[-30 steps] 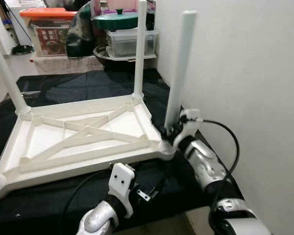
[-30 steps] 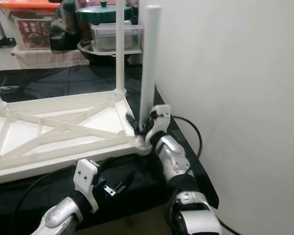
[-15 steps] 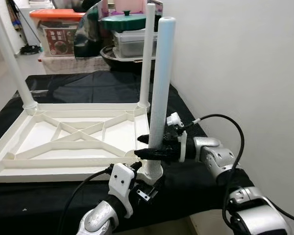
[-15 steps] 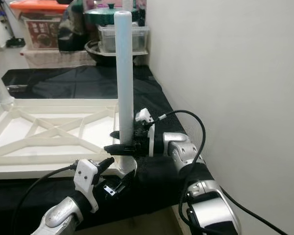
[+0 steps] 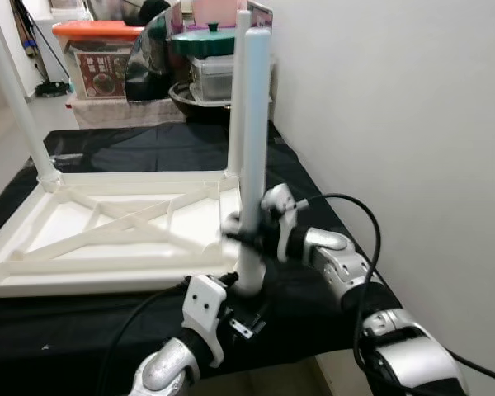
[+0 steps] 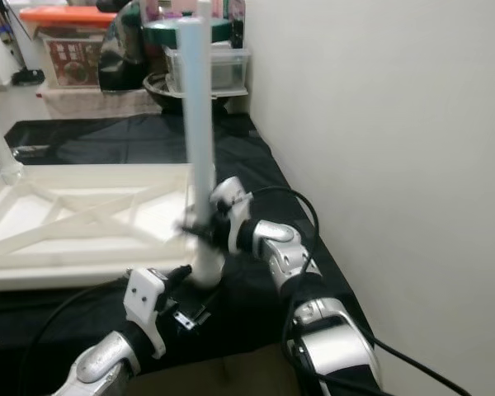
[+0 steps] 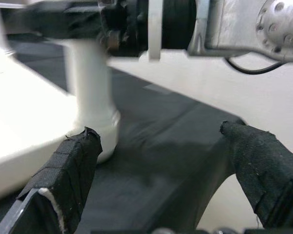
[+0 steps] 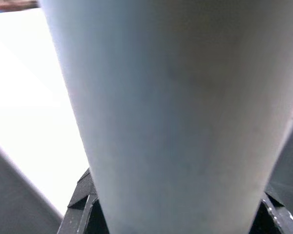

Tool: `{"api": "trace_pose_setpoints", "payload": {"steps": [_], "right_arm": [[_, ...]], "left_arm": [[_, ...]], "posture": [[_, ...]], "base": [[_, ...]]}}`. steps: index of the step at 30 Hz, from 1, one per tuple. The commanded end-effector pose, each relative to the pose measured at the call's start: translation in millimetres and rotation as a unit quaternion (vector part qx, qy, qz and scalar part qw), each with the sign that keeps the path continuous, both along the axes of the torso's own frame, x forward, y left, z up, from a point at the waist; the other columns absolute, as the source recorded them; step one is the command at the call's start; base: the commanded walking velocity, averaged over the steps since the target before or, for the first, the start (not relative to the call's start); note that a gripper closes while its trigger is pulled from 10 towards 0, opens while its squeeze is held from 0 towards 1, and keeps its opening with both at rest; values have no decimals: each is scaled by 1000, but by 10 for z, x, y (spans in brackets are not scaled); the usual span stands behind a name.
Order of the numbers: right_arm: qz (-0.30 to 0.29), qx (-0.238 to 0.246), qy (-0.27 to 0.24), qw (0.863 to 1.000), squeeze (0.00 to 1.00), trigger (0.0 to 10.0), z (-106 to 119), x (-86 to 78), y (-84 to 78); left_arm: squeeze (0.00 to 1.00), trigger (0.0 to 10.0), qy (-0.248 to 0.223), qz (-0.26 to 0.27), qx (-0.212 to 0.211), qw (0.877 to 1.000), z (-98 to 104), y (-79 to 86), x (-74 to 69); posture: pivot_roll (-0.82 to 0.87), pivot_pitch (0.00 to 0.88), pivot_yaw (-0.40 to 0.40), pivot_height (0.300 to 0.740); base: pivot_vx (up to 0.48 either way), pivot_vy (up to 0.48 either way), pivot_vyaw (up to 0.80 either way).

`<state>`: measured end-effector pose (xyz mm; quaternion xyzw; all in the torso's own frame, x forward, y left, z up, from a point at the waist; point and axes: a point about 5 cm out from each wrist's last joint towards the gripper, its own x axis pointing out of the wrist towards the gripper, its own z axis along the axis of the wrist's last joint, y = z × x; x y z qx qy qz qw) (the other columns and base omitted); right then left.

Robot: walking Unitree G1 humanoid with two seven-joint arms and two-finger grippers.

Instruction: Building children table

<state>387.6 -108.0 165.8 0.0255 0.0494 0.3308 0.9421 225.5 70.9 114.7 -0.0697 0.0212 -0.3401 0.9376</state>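
Observation:
An upturned white plastic tabletop [image 5: 66, 235] lies on a black cloth-covered table. Legs stand at its far left [image 5: 16, 99] and far right [image 5: 242, 20] corners. A third white leg [image 5: 254, 124] stands upright in the near right corner socket. My right gripper [image 5: 241, 235] is shut on this leg low down, reaching in from the right. In the right wrist view the leg [image 8: 176, 107] sits between the black fingers [image 8: 83, 195]. My left gripper [image 5: 249, 320] hovers open just in front of the leg's base [image 7: 90, 97], its fingers [image 7: 71, 168] spread wide.
A white wall [image 5: 396, 124] runs close along the right side. Behind the table stand a box with an orange lid [image 5: 95, 49], a pot with a green lid [image 5: 206, 40] and clear containers. The black cloth's front edge [image 5: 82, 363] is near my left arm.
The near right corner with its leg has swung toward me and leftward, my right gripper holding the leg throughout. The right wrist has turned around the leg. The left gripper has stayed put.

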Motion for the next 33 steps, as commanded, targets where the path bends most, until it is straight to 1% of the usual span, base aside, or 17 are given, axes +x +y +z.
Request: {"api": "trace_pose_setpoints", "payload": {"steps": [1, 2, 5, 6, 8, 11, 13, 15, 17, 18, 19, 20, 26, 27, 29, 32, 33], "right_arm": [[-133, 28, 37, 990, 0, 0, -118, 43, -205], [-235, 32, 45, 970, 0, 0, -167, 52, -339], [-305, 35, 53, 950, 0, 0, -206, 44, -437], [-380, 41, 58, 922, 0, 0, -252, 8, -512], [-380, 41, 58, 922, 0, 0, -252, 8, -512], [-431, 54, 66, 898, 0, 0, -297, -40, -516], [-501, 91, 91, 856, 0, 0, -363, -121, -398], [-509, 109, 99, 848, 0, 0, -362, -127, -316], [-497, 124, 101, 853, 0, 0, -344, -112, -236], [-476, 118, 92, 867, 0, 10000, -305, -82, -160], [-449, 113, 81, 883, 902, 10000, -270, -57, -104], [-423, 114, 73, 896, 1000, 10000, -247, -40, -62], [-373, 133, 46, 917, 1000, 10000, -173, -16, -19], [-325, 142, 16, 935, 0, 10000, -105, -14, -46], [-314, 143, 9, 939, 0, 10000, -88, -18, -51], [-132, 117, -4, 984, 0, 10000, -65, -44, -32], [-132, 117, -4, 984, 0, 10000, -65, -44, -32]], "left_arm": [[0, 10000, 4, 0, 5, 1000, -21, 17, -4], [0, 10000, 4, -1, 5, 1000, -21, 16, -3], [0, 10000, 4, -1, 5, 1000, -21, 16, -3], [0, 10000, 4, -2, 5, 1000, -21, 14, -2], [0, 10000, 4, -2, 5, 1000, -21, 14, -2], [0, 10000, 4, -2, 5, 1000, -21, 12, -1], [0, 10000, 2, 0, 6, 1000, -17, 3, 0], [0, 10000, 2, 1, 5, 1000, -15, 0, -2], [0, 10000, 1, 1, 5, 1000, -14, -3, -3], [0, 10000, 2, 1, 5, 1000, -15, -3, -5], [0, 10000, 2, 0, 4, 1000, -15, -3, -7], [0, 10000, 2, -1, 4, 1000, -16, -4, -8], [0, 10000, 3, -1, 4, 1000, -18, -1, -10], [0, 10000, 3, -1, 4, 1000, -19, -3, -7], [0, 10000, 3, -1, 4, 1000, -19, -4, -6], [0, 10000, 3, -3, 3, 1000, -22, -2, -1], [0, 10000, 3, -3, 3, 1000, -22, -2, -1]], "posture": [[61, 0, -48, 740], [59, 0, -46, 740], [59, 0, -46, 740], [56, 0, -44, 740], [56, 0, -44, 740], [55, 0, -48, 740], [48, 0, -54, 740], [43, 0, -53, 740], [41, 0, -53, 740], [38, 0, -49, 740], [34, 0, -46, 740], [35, 0, -47, 740], [34, 0, -44, 740], [33, 0, -44, 740], [33, 0, -44, 740], [31, 0, -41, 740], [31, 0, -41, 740]], "base": [[0, 0, 0], [0, 0, 0], [0, 0, 0], [0, 0, 0], [0, 0, 0], [0, 0, 0], [0, 0, 0], [0, 0, 0], [0, 0, 0], [0, 0, 0], [0, 0, 0], [0, 0, 0], [0, 0, 0], [0, 0, 0], [0, 0, 0], [0, 0, 0], [0, 0, 0]]}}
